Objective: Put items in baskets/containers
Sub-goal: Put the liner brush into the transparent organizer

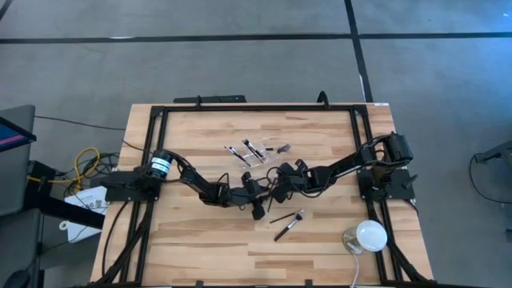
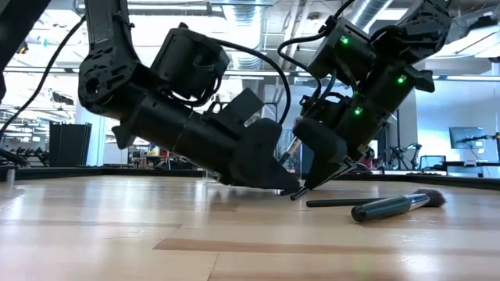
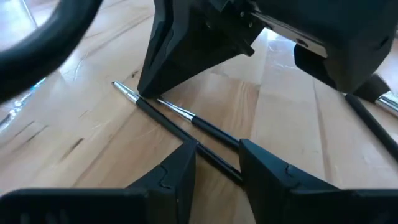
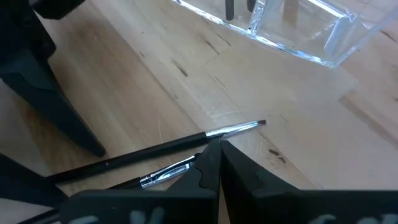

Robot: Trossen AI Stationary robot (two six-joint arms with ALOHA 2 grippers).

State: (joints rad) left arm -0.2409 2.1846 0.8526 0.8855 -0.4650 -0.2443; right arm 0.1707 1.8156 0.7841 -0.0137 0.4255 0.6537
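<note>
Two thin dark brushes with silver ferrules [image 3: 186,115] [image 4: 155,149] lie side by side on the wood table. My left gripper [image 3: 217,165] is open and low, one finger on either side of the longer brush's handle [image 3: 208,152]. My right gripper [image 4: 217,152] is shut and slants down, its tip right at the brushes' ferrule ends. The clear container [image 1: 254,152] stands just beyond, with brushes in it. Two more brushes [image 1: 288,222] lie nearer the front edge. My right gripper's shut fingertips [image 3: 143,92] come down slanting from the table's right and stand right by the longer brush's silver ferrule [image 3: 129,93]. Whether they touch that brush or only the table beside it, I cannot tell.
A white dome-shaped object [image 1: 370,236] sits at the front right corner. A thick brush with a soft head [image 2: 398,204] and a thin one [image 2: 340,202] lie to the right of both grippers. A black frame [image 1: 240,106] runs round the table's edges.
</note>
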